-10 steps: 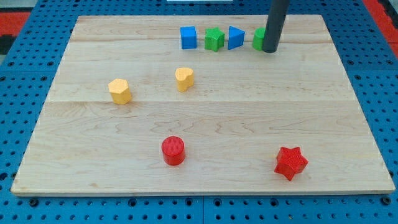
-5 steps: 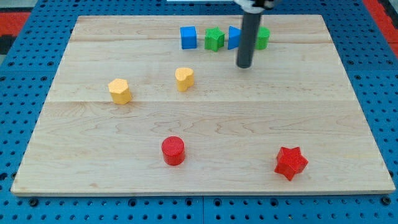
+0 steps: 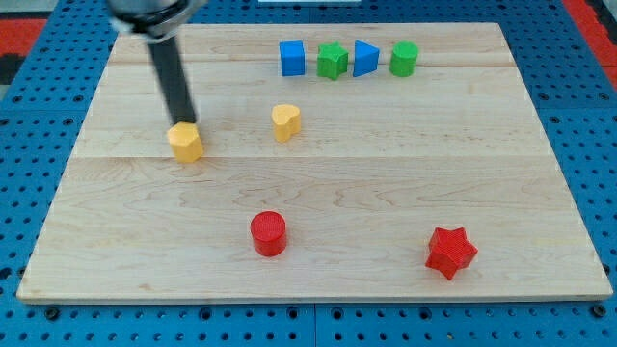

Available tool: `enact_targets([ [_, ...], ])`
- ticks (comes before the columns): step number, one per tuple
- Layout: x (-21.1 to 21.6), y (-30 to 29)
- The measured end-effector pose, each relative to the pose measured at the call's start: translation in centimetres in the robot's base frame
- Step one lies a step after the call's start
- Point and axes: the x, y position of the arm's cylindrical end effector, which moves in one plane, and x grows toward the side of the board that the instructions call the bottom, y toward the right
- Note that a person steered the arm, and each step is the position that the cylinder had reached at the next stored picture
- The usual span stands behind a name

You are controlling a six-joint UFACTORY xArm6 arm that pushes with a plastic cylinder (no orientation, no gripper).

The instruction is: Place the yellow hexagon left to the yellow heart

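Two red blocks lie nearest us on the pale wooden board (image 3: 540,193): a ribbed red cylinder (image 3: 268,233) toward the left and a red star (image 3: 450,253) toward the right, well apart. Farther in, the yellow hexagon (image 3: 185,141) sits left of centre, a squat faceted piece with no clear long axis, so we cannot tell which way it points. Our tip (image 3: 181,122) rests at its far edge, touching or just about touching it; the dark rod rises from there toward the far left. We carry no claw, only this rod, and it holds nothing. The yellow heart (image 3: 285,121) sits to the right of the hexagon and slightly farther away, with bare wood between them. Along the far edge runs a row: blue cube (image 3: 292,57), green star (image 3: 333,61), blue triangle (image 3: 365,58), green cylinder (image 3: 404,59). Blue pegboard (image 3: 39,318) surrounds the board.
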Motion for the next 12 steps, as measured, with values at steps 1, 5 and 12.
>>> enact_targets([
  [1,3.7,-4.8],
  [5,5.1,1.7],
  [12,0.3,2.0],
])
